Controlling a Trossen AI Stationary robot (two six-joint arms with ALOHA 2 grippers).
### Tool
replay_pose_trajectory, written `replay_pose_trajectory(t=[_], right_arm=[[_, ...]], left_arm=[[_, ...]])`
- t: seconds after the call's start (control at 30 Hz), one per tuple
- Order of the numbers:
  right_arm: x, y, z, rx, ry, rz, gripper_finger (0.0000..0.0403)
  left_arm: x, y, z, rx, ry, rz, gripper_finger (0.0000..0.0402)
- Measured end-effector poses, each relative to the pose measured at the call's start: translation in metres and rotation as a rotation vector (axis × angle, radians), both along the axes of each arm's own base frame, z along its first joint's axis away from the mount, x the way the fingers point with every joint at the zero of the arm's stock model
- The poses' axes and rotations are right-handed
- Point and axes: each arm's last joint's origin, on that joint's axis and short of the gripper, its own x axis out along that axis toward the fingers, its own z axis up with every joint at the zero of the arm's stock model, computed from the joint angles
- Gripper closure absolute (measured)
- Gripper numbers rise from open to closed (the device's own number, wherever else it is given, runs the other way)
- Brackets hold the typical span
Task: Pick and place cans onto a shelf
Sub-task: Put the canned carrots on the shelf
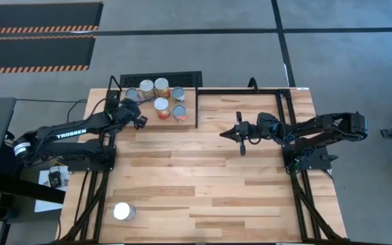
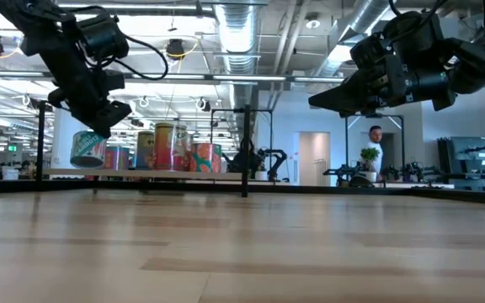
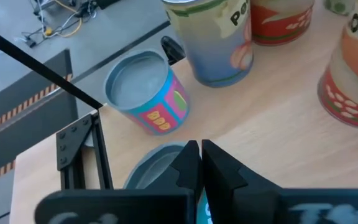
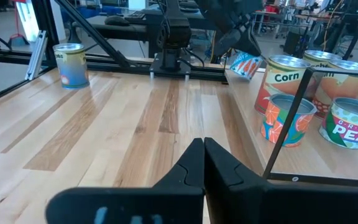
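The shelf [image 1: 152, 119], a small light-wood board with a black rod frame, stands at the table's far left. Several cans [image 1: 162, 86] stand upright on it. My left gripper [image 1: 132, 113] is over the shelf's near left part, shut on a can with a teal label [image 2: 87, 150]. This can is tilted below the fingers. It also shows in the right wrist view [image 4: 247, 63]. One white-topped can [image 1: 123, 211] stands alone near the table's near left corner. My right gripper [image 1: 241, 135] is shut and empty above the table's middle. My left gripper holds the can at its top edge [image 3: 166, 163], coming from above and slanting toward the far side. The fingers [image 3: 188, 163] stand close together and hide the place of contact. The can hangs tilted just over the shelf board. I cannot tell whether its lower edge touches the board.
A grey-topped can with a pink label [image 3: 145, 93] stands right beside the held can. Black frame rods [image 1: 196, 109] rise at the shelf's right side, and black rails [image 1: 250, 89] run along the table's far edge. A person [image 2: 375, 139] stands far off in the room.
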Motion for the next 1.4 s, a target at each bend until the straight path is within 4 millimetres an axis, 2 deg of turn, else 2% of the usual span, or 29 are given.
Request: replay_pose_trajectory(t=[0.53, 1.0, 1.2, 1.4], right_arm=[[0.0, 0.0, 0.0, 0.001, 0.004, 0.0, 0.0388], [0.0, 0.0, 0.0, 0.001, 0.004, 0.0, 0.0388], [0.0, 0.0, 0.0, 0.002, 0.004, 0.0, 0.0388], [0.0, 0.0, 0.0, 0.002, 0.004, 0.0, 0.0388]], left_arm=[[0.01, 0.008, -0.012, -0.025, 0.056, -0.011, 0.0393], [0.013, 0.009, -0.008, -0.03, 0.035, -0.053, 0.0323], [0.017, 0.011, 0.001, -0.025, 0.02, -0.079, 0.0319], [0.017, 0.01, 0.0, -0.06, 0.043, -0.144, 0.032]])
